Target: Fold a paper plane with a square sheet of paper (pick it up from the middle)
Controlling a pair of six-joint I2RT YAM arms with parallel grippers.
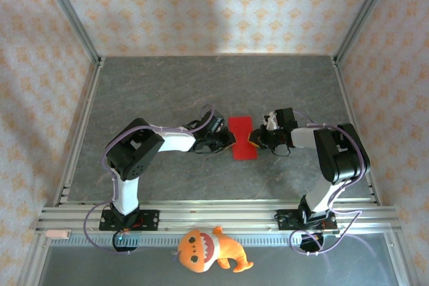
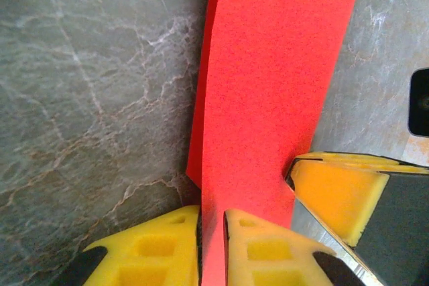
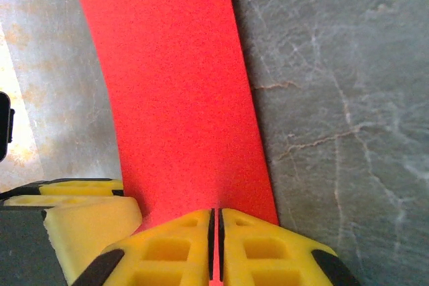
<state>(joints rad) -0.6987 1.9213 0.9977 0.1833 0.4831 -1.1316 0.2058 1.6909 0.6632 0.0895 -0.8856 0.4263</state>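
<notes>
The square sheet of paper is bright red and lies as a narrow upright rectangle in the middle of the grey table, between my two arms. My left gripper is at its left edge. In the left wrist view the red paper runs down into the narrow gap of the left gripper, which is closing on it. My right gripper is at the right edge. In the right wrist view its jaws are pressed together on a thin edge of the paper.
An orange plush toy with white teeth lies beyond the near rail, below the arm bases. Metal frame posts and patterned walls enclose the marbled table. Bare table lies behind and to both sides of the paper.
</notes>
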